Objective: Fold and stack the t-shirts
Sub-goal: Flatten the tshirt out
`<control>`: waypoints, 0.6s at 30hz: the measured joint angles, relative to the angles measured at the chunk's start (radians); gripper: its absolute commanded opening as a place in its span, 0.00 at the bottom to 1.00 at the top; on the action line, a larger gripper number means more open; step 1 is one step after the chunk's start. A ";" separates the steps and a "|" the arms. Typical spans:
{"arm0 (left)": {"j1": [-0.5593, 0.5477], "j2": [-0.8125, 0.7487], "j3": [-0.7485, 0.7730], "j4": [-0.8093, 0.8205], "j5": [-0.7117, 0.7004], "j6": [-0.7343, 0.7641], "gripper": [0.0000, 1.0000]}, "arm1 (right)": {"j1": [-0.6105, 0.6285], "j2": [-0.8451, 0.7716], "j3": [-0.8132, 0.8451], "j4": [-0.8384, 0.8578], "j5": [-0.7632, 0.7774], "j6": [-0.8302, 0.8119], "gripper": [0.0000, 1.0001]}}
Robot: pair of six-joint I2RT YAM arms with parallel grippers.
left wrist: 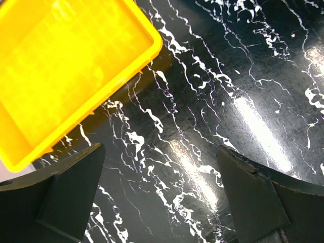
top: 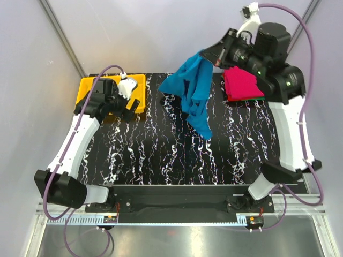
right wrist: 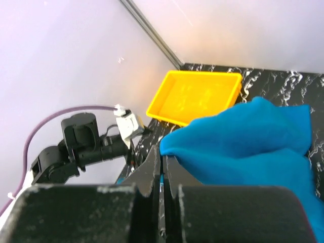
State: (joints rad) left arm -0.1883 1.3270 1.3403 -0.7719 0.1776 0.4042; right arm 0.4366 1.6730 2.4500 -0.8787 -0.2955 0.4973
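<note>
My right gripper is shut on the teal-blue t-shirt and holds it up in the air at the back of the table, the cloth hanging down crumpled. In the right wrist view the blue cloth is pinched between my closed fingers. A folded magenta-pink shirt lies at the back right on top of a dark green one, of which only an edge shows. My left gripper is open and empty, well above the black marbled table next to the yellow tray.
The yellow plastic tray sits at the back left, partly under my left arm, and shows in the right wrist view. Pale walls with a metal strut close in the back and sides.
</note>
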 measured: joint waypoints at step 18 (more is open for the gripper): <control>-0.351 0.426 0.066 0.037 0.020 0.056 0.87 | -0.433 -0.292 -0.920 0.021 0.112 0.032 0.00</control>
State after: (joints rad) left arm -0.5392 1.7535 1.4067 -0.7349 0.1974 0.4599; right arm 0.0032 1.3811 1.5303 -0.8581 -0.1837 0.5289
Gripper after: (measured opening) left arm 0.822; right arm 0.014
